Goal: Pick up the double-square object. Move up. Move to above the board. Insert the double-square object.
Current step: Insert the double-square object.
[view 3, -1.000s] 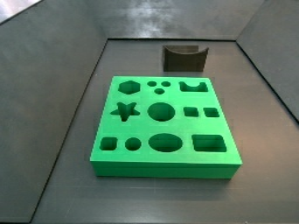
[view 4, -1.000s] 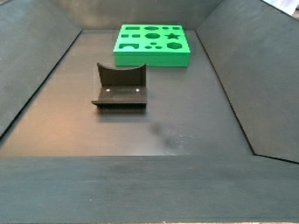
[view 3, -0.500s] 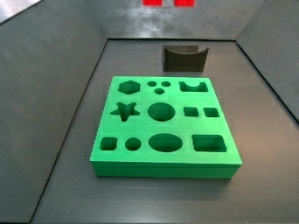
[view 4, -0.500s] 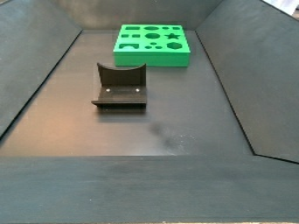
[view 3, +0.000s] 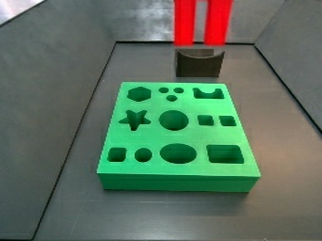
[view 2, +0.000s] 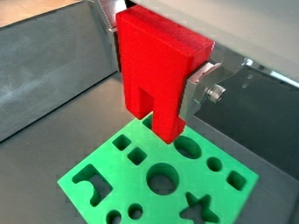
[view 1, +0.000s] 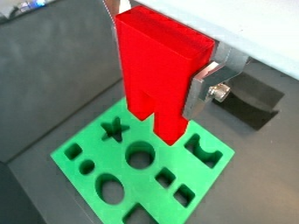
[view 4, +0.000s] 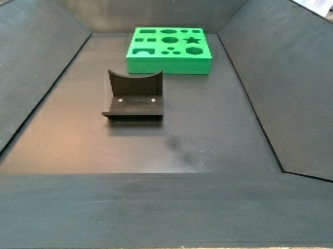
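- The gripper [view 1: 176, 61] is clamped on the double-square object [view 1: 162, 74], up in the air over the board [view 1: 87, 144].
- One silver finger [view 1: 211, 77] shows in a wrist view, pressed flat to the side of the red block. The same finger [view 2: 205, 80] shows from the wrist camera on the opposite side too.
- The red block hangs with its two legs pointing down. A slot splits the legs, and they join at the top.
- In both wrist views the ends of the legs are above the green board and not touching it.
- In a side view only the two red legs [view 3: 201, 23] show, coming down from the top edge. The gripper itself is out of that picture.
- There the legs hang near the far end of the board [view 3: 120, 141], above the fixture [view 3: 198, 62].
- The board lies flat on the dark floor. It has many holes: a star [view 3: 135, 119], a hexagon [view 3: 137, 92], round ones and square ones.
- None of the holes has anything in it.
- In a side view the fixture [view 4: 132, 97] stands on the floor in front of the board [view 4: 136, 62]. The two are close but not touching. The red block does not show there.
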Robot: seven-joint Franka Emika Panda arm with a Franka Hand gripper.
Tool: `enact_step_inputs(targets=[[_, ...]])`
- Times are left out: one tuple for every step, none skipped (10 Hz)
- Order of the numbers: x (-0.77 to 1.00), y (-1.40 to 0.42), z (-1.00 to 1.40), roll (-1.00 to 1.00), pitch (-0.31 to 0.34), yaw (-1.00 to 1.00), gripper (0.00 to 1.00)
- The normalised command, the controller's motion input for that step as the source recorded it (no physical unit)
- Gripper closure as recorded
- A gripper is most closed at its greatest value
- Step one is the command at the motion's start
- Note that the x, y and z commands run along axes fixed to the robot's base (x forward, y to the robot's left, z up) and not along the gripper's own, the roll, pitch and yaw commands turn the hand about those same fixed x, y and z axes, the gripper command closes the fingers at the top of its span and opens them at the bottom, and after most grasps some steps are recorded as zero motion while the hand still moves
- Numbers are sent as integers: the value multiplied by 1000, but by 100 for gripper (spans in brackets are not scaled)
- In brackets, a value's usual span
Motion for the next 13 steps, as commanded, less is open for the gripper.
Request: enact_step_inputs(targets=[[603, -37, -474, 86, -114, 80, 100], [406, 0, -237, 7, -71, 29, 100], [-63, 0, 0, 0, -7, -20, 100], [0, 0, -23, 4, -20, 0, 100], [263, 0, -206, 133, -27, 0, 100], [351, 0, -277, 189, -36, 66, 100], [454, 0, -337, 224, -29, 134, 100], [511, 0, -369, 243, -27, 174, 100], [574, 0, -366, 237, -23, 177, 100], [586, 0, -360, 224, -19, 163, 100], [589, 0, -366, 224, -20, 157, 100], [597, -3, -363, 219, -16, 151, 100], [137, 0, 0, 0, 0, -9, 100]])
